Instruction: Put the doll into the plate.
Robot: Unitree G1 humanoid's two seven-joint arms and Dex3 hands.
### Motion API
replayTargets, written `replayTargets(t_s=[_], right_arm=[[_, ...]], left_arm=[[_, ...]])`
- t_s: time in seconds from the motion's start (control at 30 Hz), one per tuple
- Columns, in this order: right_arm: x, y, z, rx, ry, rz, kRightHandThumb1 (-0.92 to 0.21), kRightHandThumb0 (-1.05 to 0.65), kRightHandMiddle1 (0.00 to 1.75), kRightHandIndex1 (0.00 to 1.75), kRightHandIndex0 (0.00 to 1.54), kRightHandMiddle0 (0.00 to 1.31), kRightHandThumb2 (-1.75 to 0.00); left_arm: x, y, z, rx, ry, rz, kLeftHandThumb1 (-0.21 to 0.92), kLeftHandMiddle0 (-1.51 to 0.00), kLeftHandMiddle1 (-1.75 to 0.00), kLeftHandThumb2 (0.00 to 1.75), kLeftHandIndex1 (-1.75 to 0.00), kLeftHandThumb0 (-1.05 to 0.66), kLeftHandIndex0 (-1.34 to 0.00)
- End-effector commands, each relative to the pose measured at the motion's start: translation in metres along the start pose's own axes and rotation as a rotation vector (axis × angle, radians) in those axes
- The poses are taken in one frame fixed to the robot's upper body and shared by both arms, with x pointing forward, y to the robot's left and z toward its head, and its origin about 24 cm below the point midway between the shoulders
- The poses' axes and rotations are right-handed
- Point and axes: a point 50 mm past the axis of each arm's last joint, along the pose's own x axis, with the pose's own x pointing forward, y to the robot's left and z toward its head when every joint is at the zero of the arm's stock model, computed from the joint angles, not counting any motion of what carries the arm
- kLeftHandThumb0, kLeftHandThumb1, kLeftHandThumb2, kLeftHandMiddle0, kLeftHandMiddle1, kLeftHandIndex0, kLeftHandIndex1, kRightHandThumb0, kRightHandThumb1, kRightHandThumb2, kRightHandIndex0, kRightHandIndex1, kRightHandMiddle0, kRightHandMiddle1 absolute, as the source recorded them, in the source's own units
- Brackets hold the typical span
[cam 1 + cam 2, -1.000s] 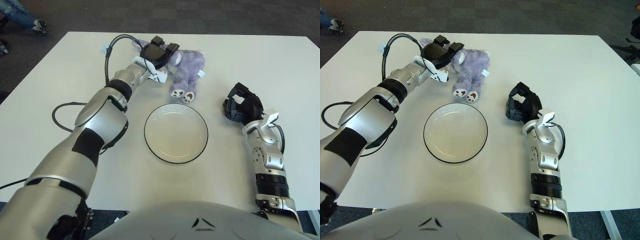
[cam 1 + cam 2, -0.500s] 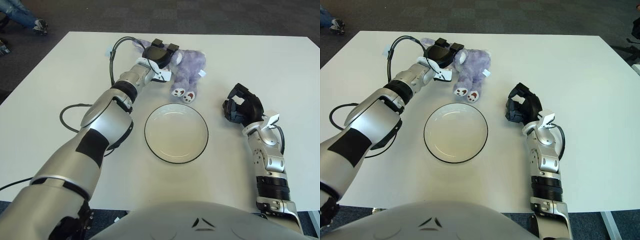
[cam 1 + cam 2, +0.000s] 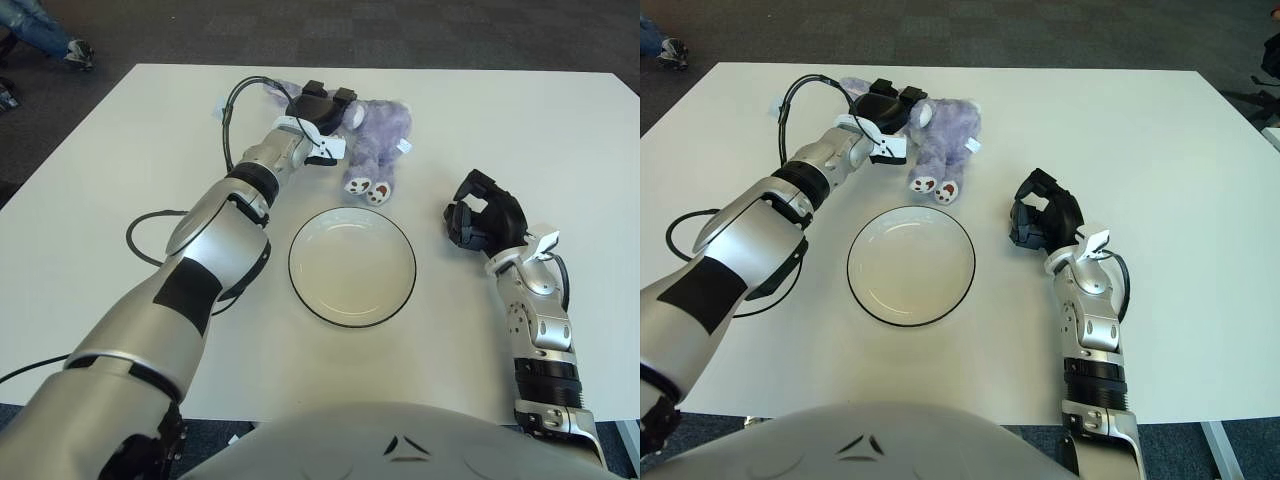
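Left hand (image 3: 322,105) over doll's (image 3: 374,148) head, grip unclear, plate (image 3: 352,266) empty, right hand (image 3: 481,218) curled

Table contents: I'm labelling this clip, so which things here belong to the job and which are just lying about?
Job:
- doll, purple, lying beyond the plate
- plate, white, nothing in it
- left hand, at the doll's head; grasp unclear

Lying about:
- right hand, idle, right of the plate
- black cable on the table

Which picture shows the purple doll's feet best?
The right eye view: the doll lies nearer the middle there, both soles facing the camera beside the left hand. The left eye view shows the same feet, slightly more side-on.
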Motion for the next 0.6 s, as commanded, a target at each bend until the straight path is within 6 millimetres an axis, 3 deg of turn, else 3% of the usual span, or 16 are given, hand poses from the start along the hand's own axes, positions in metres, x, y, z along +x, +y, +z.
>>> replayTargets(t_s=[0.0, 0.33, 0.57], right_arm=[[-0.001, -0.001, 0.003, 0.013, -0.006, 0.004, -0.37, -0.46, 1.75, 1.75, 1.25, 0.57, -1.25], [0.008, 0.001, 0.009, -0.004, -0.017, 0.013, -0.38, -0.46, 1.75, 1.75, 1.24, 0.56, -1.23], [0.027, 0.003, 0.029, -0.081, -0.076, 0.03, -0.36, -0.46, 1.75, 1.75, 1.25, 0.57, -1.25]], left_arm=[[-0.003, -0.009, -0.002, -0.014, 0.008, -0.049, 0.18, -0.04, -1.33, 1.11, -0.84, -0.31, 0.0], [-0.006, -0.012, -0.006, -0.003, -0.003, -0.049, 0.2, -0.04, -1.43, 1.1, -0.86, -0.35, 0.0], [-0.007, -0.011, -0.01, 0.025, -0.018, -0.036, 0.21, -0.06, -1.45, 1.08, -0.89, -0.35, 0.0]])
